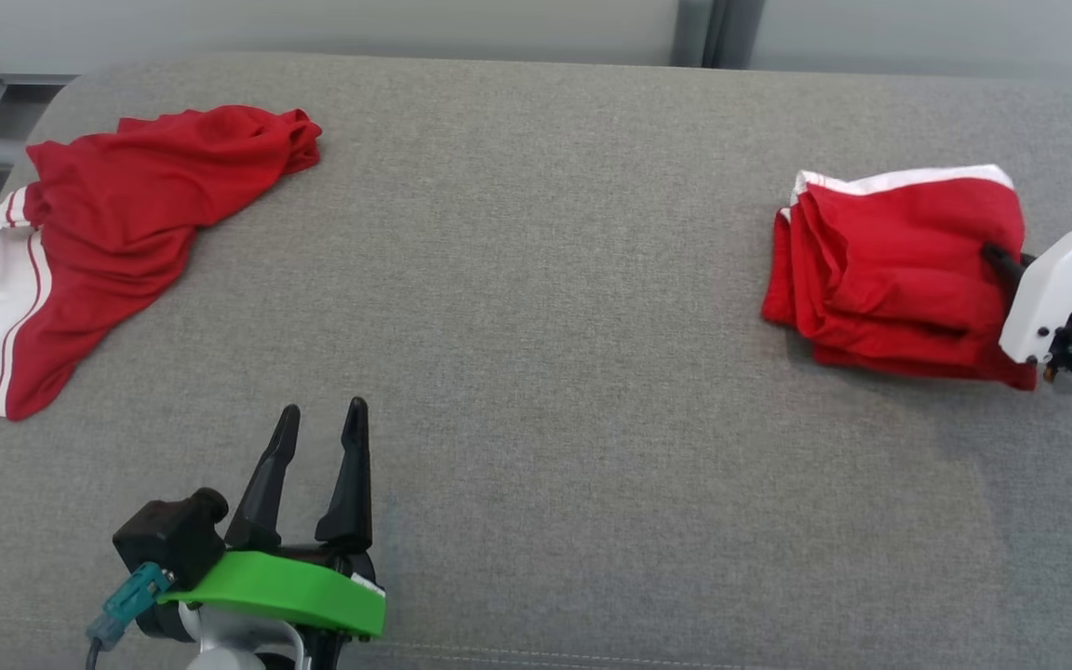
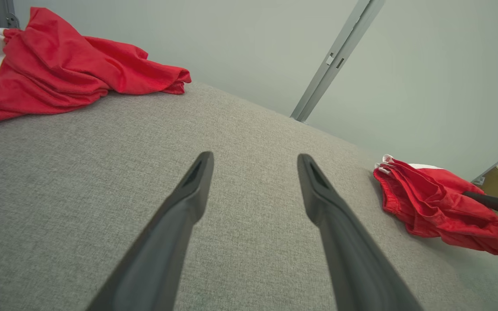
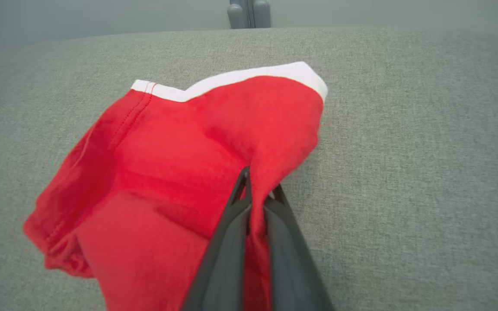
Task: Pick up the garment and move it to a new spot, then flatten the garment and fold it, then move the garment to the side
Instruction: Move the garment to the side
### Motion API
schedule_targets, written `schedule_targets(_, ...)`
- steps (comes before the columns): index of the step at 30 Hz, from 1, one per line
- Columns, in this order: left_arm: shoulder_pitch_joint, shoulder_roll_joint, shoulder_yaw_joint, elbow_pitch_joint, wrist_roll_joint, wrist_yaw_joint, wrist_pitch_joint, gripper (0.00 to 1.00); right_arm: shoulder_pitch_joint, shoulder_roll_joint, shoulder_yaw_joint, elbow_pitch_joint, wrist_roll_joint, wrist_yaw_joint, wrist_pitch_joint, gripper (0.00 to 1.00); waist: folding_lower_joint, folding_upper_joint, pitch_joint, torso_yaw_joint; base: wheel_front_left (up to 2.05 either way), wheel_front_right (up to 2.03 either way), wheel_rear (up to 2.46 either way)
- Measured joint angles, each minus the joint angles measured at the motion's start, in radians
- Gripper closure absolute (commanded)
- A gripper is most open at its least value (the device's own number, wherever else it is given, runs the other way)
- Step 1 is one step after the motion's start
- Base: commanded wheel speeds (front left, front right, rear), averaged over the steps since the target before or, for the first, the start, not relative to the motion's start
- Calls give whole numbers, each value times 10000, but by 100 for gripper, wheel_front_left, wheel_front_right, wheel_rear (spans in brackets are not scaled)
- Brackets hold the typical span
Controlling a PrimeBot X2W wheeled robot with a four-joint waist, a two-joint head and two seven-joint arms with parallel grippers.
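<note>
the folded garment (image 1: pixel 899 270), red with a white band on its far edge, lies on the right part of the grey cushion (image 1: pixel 545 326). it is folded in several layers, and these layers show along its left side in the head view. the right gripper (image 3: pixel 260 181) is closed on it: the two dark fingers are pressed together with a ridge of red cloth pinched between them, at the right side of the garment. around the fingers the cloth rises a little into a small peak, while the other parts of the garment rest on the cushion.

the left gripper (image 1: pixel 323 407) is near the front edge of the cushion, at the lower left, well apart from the folded garment. its fingers stand wide apart and hold nothing.

a second garment (image 1: pixel 127 223), also red with white parts and thin red stripes, lies crumpled at the far left corner of the cushion. it touches neither gripper. behind the cushion is a pale wall (image 1: pixel 313 28).
</note>
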Motion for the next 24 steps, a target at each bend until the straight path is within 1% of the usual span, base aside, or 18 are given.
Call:
schedule_targets(8,-432,355,-201,-562,556,2,314,0,-1043,-675,-2,21,-349,2,245,100,0,0,580,-421,0,0,0)
schedule_targets(15,-871,489,-408,-1277,849,2,587,0,-1864,-1237,-305,247,-403,-33,314,100,0,0,1215,-681,0,0,0)
schedule_targets(16,-951,522,-439,-1342,882,2,619,0,-1939,-1329,-324,301,-403,-109,347,100,0,0,1306,-711,0,0,0)
schedule_targets(18,-1093,583,-502,-1469,968,2,738,0,-2041,-1507,-303,408,-464,-121,430,100,0,0,1489,-761,0,0,0)
schedule_targets(20,-1182,606,-600,-1607,1083,2,834,0,-2136,-1655,-265,504,-612,-205,431,100,0,0,1664,-796,0,0,0)
schedule_targets(24,-1279,612,-692,-1695,1156,2,965,0,-2367,-1837,-280,731,-677,-370,437,100,0,0,1991,-820,0,0,0)
